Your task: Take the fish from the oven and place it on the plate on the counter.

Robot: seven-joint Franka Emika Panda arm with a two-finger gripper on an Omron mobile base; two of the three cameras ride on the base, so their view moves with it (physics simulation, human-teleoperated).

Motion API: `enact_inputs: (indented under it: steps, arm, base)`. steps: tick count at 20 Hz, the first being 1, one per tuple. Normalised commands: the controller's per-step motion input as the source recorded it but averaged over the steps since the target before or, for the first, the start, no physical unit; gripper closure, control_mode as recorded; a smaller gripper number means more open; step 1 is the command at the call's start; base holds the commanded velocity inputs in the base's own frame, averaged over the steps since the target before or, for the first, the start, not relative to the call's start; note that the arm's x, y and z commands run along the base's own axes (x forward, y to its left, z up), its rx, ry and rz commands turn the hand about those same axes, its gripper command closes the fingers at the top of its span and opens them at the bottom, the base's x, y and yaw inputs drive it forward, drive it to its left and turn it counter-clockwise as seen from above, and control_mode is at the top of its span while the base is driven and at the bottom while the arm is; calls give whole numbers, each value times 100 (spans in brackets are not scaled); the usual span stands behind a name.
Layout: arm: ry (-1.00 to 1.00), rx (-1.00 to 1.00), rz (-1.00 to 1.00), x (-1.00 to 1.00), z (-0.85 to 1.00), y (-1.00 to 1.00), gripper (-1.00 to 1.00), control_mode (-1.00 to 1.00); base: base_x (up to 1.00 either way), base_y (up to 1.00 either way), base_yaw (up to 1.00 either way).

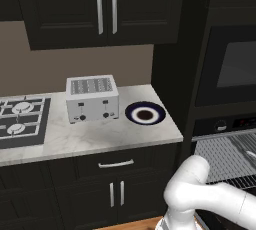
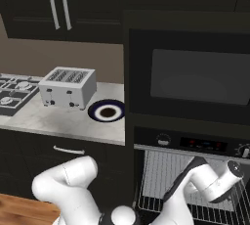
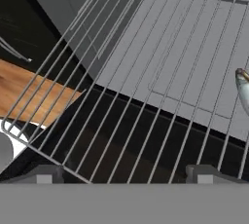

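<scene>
The oven (image 2: 195, 145) stands open with its silver wire rack (image 3: 160, 72) pulled forward. My arm reaches into it in the right base view. In the hand view the grey, shiny fish (image 3: 243, 90) lies on the rack at the far right edge, mostly cut off. My gripper (image 3: 125, 174) hovers over the rack's front part, open, with nothing between its two fingertips (image 3: 46, 174), and the fish is off to its right. The plate (image 1: 145, 113) with its navy rim sits bare on the counter (image 1: 90, 136), just left of the oven.
A silver toaster (image 1: 92, 99) stands on the counter left of the plate, and the gas hob (image 1: 22, 119) lies further left. A grey-windowed unit (image 2: 197, 77) sits above the oven. Black wall cabinets (image 1: 105, 6) hang over the counter. Wooden floor (image 3: 34, 89) shows beneath the rack.
</scene>
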Motion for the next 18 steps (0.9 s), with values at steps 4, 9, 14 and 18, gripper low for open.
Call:
enact_inputs:
  steps: [4,9,14,18]
  arm:
    - [0,-17,0,23,-3,0,-100,-100]
    - [0,-14,-1,51,-16,-2,-100,-100]
    - [0,-1,-1,32,-22,-20,-100,-100]
    - [0,0,0,28,-19,-33,-100,-100]
  base:
    - [0,0,0]
    - [0,0,0]
    - [0,0,0]
    - [0,0,0]
